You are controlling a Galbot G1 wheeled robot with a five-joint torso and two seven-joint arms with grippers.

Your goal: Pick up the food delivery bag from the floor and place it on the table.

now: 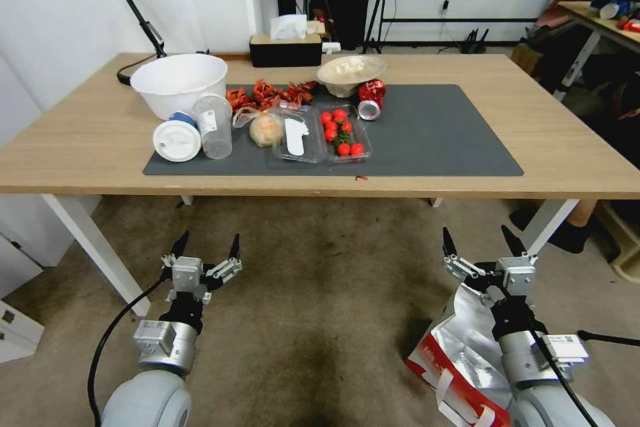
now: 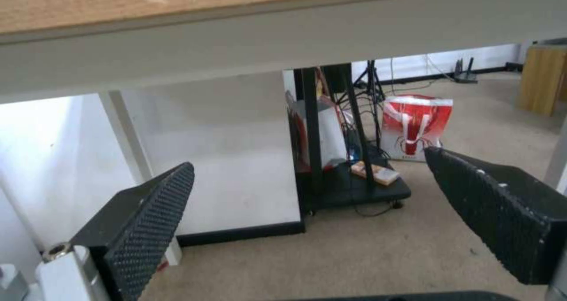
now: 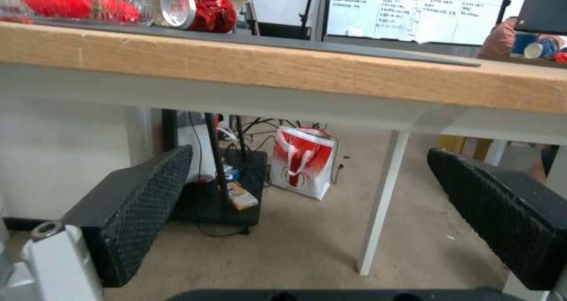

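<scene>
Nearest to you, the food delivery bag lies on the floor at the robot's right side, directly under the right arm, silver foil lining up and red panel showing. Treat the task as not started: no lift has been made and the bag is not gripped.

Verify the right claw: it hangs above and just beyond the bag, fingers spread, nothing between them. Verify the left claw: it hangs over bare floor, well apart from the bag, fingers likewise spread and empty.

Remaining steps, as judged: grasp, lift, set down on the surface.

Note the containers on the dark mat ahead. You will find a clear tray holding red tomatoes, an open clear tray beside it, a clear cup, a white bowl whose contents cannot be seen, a tan bowl holding pale food, and a tipped red can. Use the far right part of the mat; it carries nothing
</scene>
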